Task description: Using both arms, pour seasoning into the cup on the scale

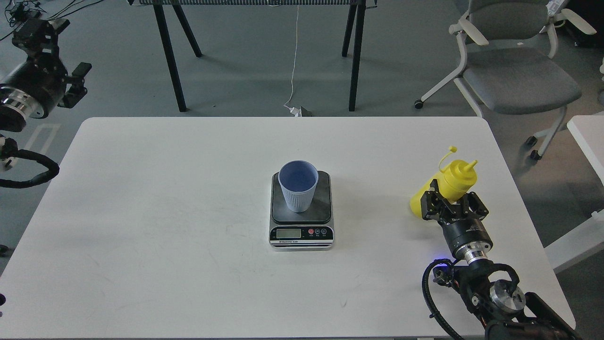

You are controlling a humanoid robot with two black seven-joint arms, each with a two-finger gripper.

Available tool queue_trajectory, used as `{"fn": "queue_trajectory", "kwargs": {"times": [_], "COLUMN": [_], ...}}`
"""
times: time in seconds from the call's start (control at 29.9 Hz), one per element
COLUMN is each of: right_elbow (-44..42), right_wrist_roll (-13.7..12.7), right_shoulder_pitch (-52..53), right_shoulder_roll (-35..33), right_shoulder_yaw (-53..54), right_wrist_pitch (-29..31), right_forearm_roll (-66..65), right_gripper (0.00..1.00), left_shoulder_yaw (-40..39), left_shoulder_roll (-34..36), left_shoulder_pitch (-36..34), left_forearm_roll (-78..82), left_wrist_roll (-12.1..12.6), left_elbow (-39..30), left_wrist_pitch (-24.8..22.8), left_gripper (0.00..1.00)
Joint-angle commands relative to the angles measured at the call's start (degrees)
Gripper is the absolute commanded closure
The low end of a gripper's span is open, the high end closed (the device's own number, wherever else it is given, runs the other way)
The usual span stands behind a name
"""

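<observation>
Yellow squeeze bottle, light blue ribbed cup (fine vertical lines), dark grey scale with silver front, white table

From my remote seat this looked like an office turned into a robotics lab. I had a plain white table on grey carpet-like flooring, a grey swivel office chair on casters parked at the back right, and the black legs of another desk behind. A white cable ran down to a plug on the floor. The edge of 1 more white table showed at the right. Nothing homey, just bare workspace stuff.
</observation>
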Motion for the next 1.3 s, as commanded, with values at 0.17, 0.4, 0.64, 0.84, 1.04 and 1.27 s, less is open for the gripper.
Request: {"fn": "queue_trajectory", "kwargs": {"times": [0.17, 0.4, 0.64, 0.84, 1.04, 1.27], "right_elbow": [0.4, 1.3, 4.8, 7.7, 11.6, 17.0], "right_wrist_roll": [0.2, 0.2, 0.2, 0.2, 0.2, 0.3], "right_shoulder_pitch": [0.0, -0.7, -3.2, -5.0, -7.9, -13.7], "right_shoulder_roll": [-0.1, -0.3, -1.0, -1.9, -2.4, -2.7], "right_shoulder_yaw": [-2.2, -2.4, -2.3, -2.5, -2.5, -2.2], "right_wrist_pitch": [0.0, 0.0, 0.0, 0.0, 0.0, 0.0], "right_forearm_roll": [-0.2, -0.2, -0.2, -0.2, -1.9, -3.1], "right_gripper": [0.06, 0.00, 0.00, 0.00, 0.00, 0.00], "left_shoulder_yaw": [0.0, 0.0, 0.1, 0.0, 0.0, 0.0], "left_shoulder_roll": [0.1, 0.2, 0.1, 0.0, 0.0, 0.2], "left_shoulder_pitch": [-0.1, -0.1, 0.0, 0.0, -0.1, 0.0], "left_forearm_roll": [0.0, 0.0, 0.0, 0.0, 0.0, 0.0], "left_wrist_roll": [0.0, 0.0, 0.0, 0.0, 0.0, 0.0], "left_elbow": [0.0, 0.1, 0.0, 0.1, 0.1, 0.1], "left_wrist_pitch": [0.0, 0.0, 0.0, 0.0, 0.0, 0.0], "left_gripper": [0.00, 0.00, 0.00, 0.00, 0.00, 0.00]}}
